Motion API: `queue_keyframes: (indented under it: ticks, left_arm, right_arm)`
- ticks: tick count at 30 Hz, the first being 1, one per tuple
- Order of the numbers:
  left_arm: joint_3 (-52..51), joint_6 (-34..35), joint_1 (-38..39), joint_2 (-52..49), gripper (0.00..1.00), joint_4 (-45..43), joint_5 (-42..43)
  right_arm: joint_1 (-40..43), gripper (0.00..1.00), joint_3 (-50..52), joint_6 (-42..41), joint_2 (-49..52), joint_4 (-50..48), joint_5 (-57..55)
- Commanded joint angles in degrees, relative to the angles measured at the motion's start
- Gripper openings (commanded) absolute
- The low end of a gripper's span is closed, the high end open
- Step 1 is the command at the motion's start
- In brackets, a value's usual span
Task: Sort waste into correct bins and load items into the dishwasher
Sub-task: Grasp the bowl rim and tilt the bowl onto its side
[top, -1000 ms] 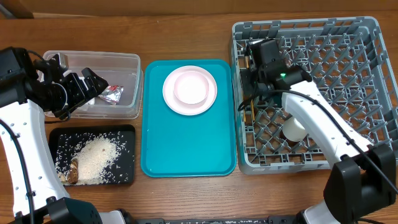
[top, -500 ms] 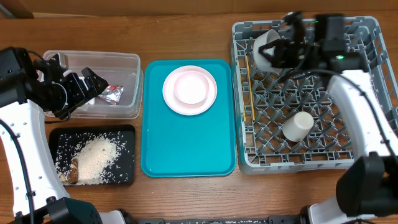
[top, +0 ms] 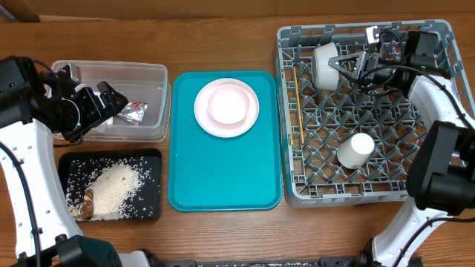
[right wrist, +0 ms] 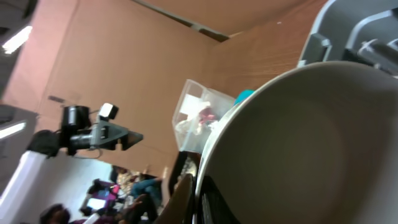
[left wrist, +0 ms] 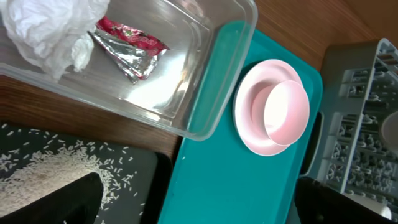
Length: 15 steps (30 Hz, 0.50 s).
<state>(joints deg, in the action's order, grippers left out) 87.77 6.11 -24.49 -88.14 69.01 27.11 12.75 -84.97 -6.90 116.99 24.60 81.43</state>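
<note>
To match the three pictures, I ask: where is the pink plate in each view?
Overhead: pink plate at upper centre, on the teal tray.
Left wrist: right of centre, on the same tray.
Right wrist: not in it; the white bowl fills the picture.
Shared landmark: the clear tub, seen in all three views.

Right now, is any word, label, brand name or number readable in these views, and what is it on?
No text can be read.
The red-and-silver foil wrapper in the clear tub may carry print on its red part, but it is too small and blurred to make out.
Nothing else in view shows lettering.
</note>
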Motion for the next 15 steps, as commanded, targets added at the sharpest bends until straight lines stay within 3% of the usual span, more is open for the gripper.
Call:
queue_keyframes:
  ticks: [1,15]
  left_arm:
    - [1.01,0.76,0.13,0.48,1.00,-0.07,-3.43]
    - [1.01,0.76,0.13,0.48,1.00,-0.07,-3.76]
  right_arm:
    - [-0.13,0.04,-0.87,-0.61,2.08,-0.28,4.83]
    - [2.93,0.04,-0.87,-0.59,2.08,0.07,-1.05]
